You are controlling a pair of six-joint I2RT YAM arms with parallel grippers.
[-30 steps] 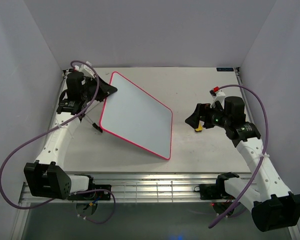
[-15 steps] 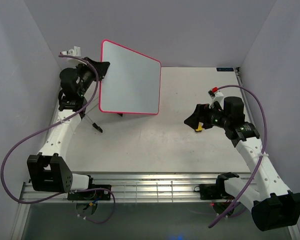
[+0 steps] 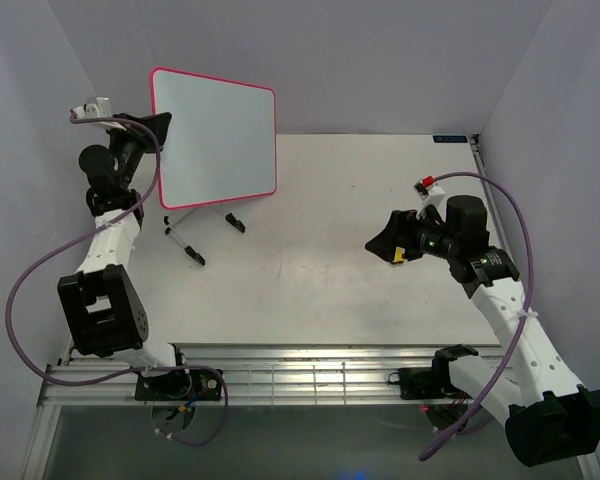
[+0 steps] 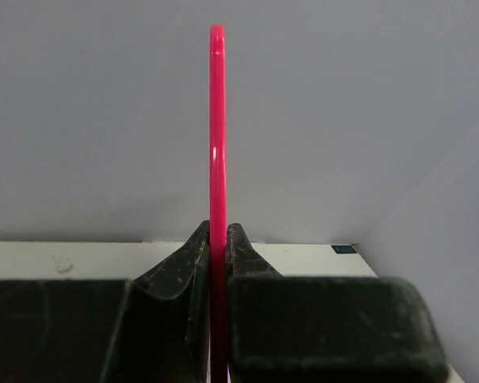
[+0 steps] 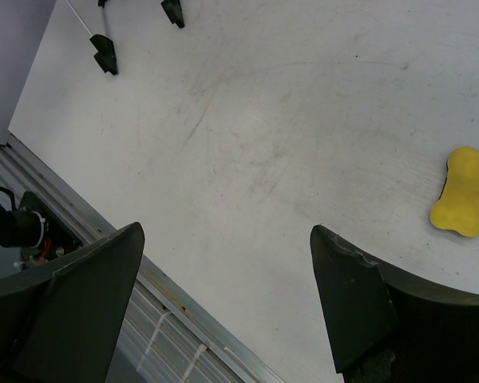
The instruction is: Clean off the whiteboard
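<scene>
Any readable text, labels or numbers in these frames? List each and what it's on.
Nothing legible in any view.
No writing shows on the whiteboard face from the top view.
A small blue label at the far edge of the table is too small to read.

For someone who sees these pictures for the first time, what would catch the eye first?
First, the whiteboard with its pink-red frame, raised nearly upright at the back left of the table, its edge pinched in the left tool. Then the small yellow eraser, lying on the table beside the open right tool.
</scene>
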